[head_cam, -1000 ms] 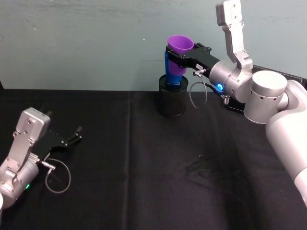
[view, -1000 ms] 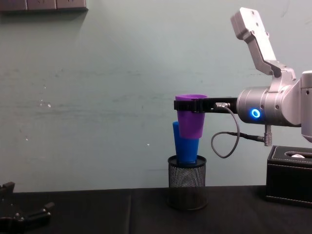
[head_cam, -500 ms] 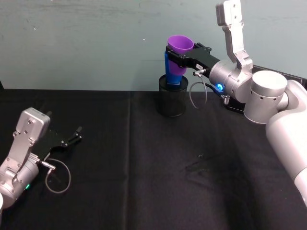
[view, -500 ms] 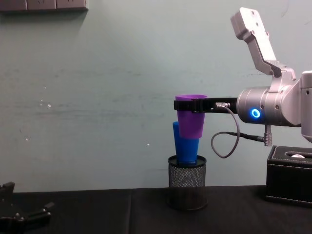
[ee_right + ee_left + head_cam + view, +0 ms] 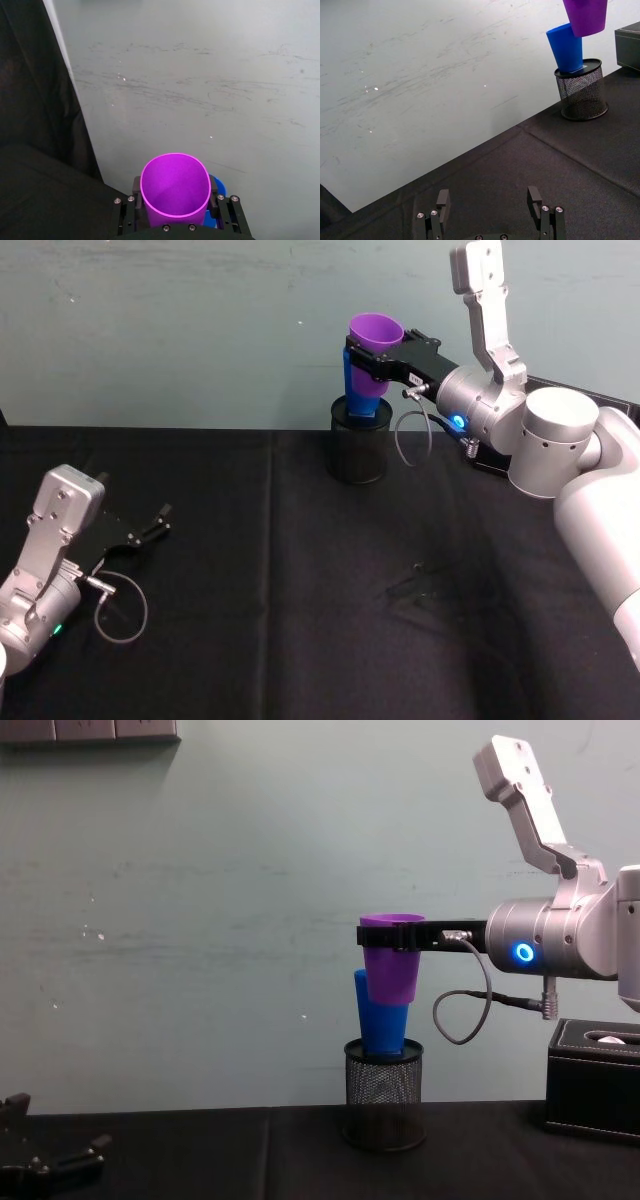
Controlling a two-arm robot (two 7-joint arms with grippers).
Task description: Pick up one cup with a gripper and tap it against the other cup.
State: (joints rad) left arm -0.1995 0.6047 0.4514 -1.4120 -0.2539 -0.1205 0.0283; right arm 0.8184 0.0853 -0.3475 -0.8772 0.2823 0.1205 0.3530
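Near the worktop's (image 5: pixel 300 620) left front corner, the left gripper (image 5: pixel 488 201) hovers above the matt black cloth, its two slim black fingers (image 5: pixel 442 199) spread apart with nothing between them. At the far edge, about midway along, stands a cylindrical black wire-mesh holder (image 5: pixel 384 1105). A smooth blue plastic cup (image 5: pixel 380 1025), tapered, sits on top of it narrow end down, leaning slightly. Above the holder, the right gripper (image 5: pixel 392 935) reaches in level from the right, jaws clamped just below the wide rim of the purple cup (image 5: pixel 391 975), a smooth tapered tumbler held upright, mouth up, clear of the cloth. Its lower wall overlaps the blue cup's upper side and appears to touch it, though contact is not certain. A black box (image 5: pixel 590 1080) sits by the far right corner.
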